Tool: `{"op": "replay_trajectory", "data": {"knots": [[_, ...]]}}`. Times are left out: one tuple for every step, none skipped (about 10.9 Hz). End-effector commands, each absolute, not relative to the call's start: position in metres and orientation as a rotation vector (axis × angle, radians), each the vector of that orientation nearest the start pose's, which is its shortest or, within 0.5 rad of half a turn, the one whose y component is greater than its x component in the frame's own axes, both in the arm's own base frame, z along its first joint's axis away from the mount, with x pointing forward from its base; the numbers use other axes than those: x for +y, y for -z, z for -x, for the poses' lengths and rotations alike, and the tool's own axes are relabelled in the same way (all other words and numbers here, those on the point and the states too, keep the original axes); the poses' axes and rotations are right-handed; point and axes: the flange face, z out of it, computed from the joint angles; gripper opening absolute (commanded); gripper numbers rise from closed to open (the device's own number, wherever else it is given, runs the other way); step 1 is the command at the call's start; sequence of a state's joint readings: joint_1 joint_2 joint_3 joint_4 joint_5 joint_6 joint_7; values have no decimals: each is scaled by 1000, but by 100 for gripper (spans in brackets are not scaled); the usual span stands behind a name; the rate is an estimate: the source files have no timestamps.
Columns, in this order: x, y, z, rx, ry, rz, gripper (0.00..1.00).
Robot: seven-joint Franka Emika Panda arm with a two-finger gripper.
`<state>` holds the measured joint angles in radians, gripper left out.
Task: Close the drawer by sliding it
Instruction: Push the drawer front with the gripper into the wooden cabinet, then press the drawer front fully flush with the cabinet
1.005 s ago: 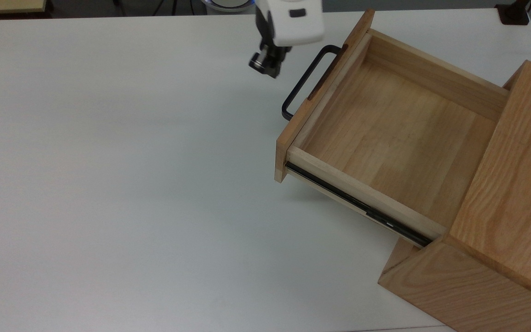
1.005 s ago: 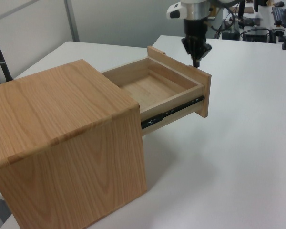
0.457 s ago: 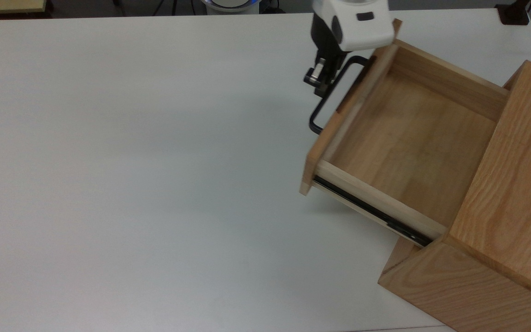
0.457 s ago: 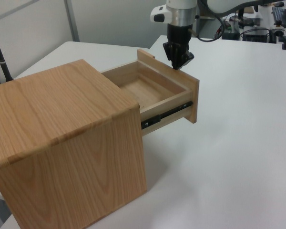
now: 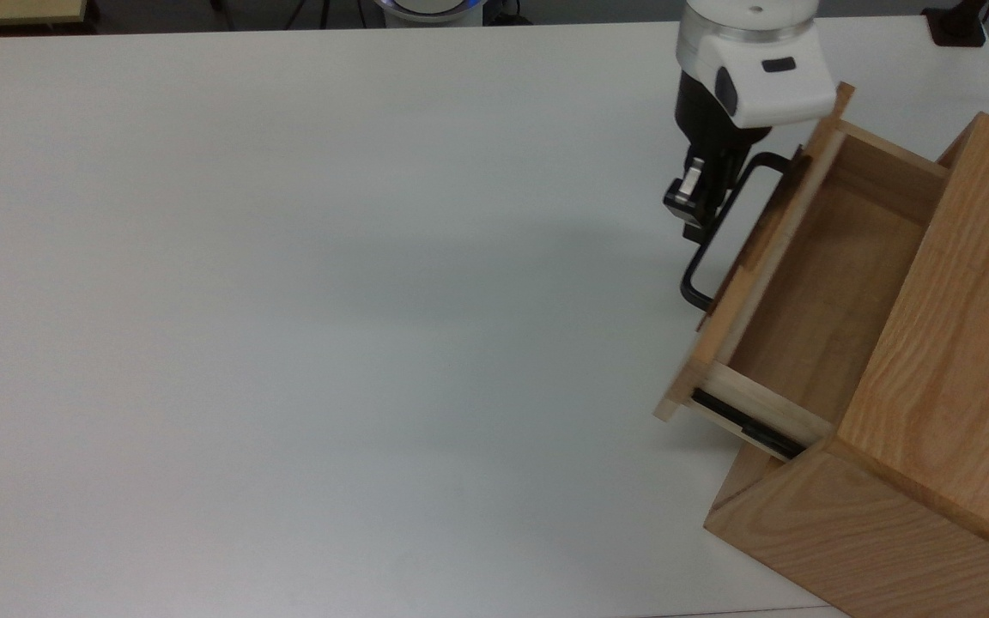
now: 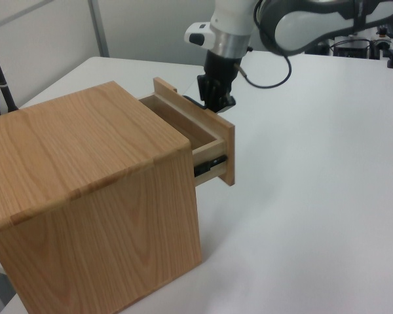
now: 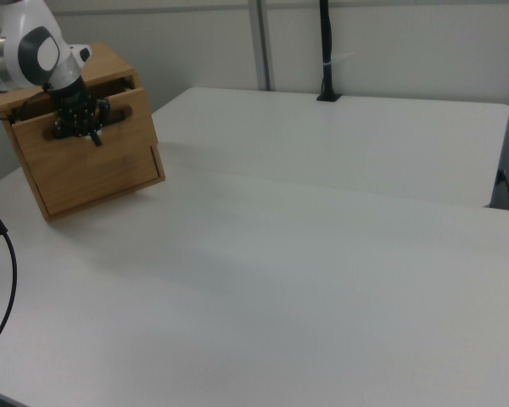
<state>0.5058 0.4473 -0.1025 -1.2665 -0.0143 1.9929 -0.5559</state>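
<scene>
Fingers [image 5: 690,204] sit against the black bar handle [image 5: 718,232] on the drawer [image 5: 812,283] front, near the handle's upper end in the top view. They are together, not clamped on the bar. In the left view the gripper [image 6: 215,99] hangs just over the top edge of the front panel.

Change over the last 1 s: the drawer has slid well into the cabinet [image 5: 958,343]; much less of its floor shows than in the 2 earlier top-view frames, and the exposed side rail [image 5: 748,425] has shortened to a stub. The gripper has travelled with the front panel toward the cabinet.

Judgement: closing is well along but not done; a strip of tray remains outside. The push seems to need continuing along the rail line.

Worktop [image 5: 288,300]: plain white, matte. Room: grey partition wall and a black post [image 7: 327,51] at the far edge in the right view; a dark cable [image 7: 4,280] at the right view's left.
</scene>
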Motion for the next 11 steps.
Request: {"op": "replay_trajectory", "data": {"knots": [[346, -517, -665, -1426, 589, 2808, 0], [362, -502, -668, -1407, 656, 2799, 0], [374, -490, -670, -1390, 697, 2791, 0], [382, -486, -668, -1388, 721, 2779, 0], [385, -488, -668, -1383, 755, 2766, 0], [386, -490, -668, -1371, 775, 2762, 0], [387, -490, -670, -1360, 806, 2758, 0], [386, -489, -671, -1357, 824, 2753, 0], [386, -490, -671, -1355, 838, 2749, 0], [388, -492, -671, -1353, 854, 2744, 0], [389, -495, -670, -1321, 859, 2747, 0]]}}
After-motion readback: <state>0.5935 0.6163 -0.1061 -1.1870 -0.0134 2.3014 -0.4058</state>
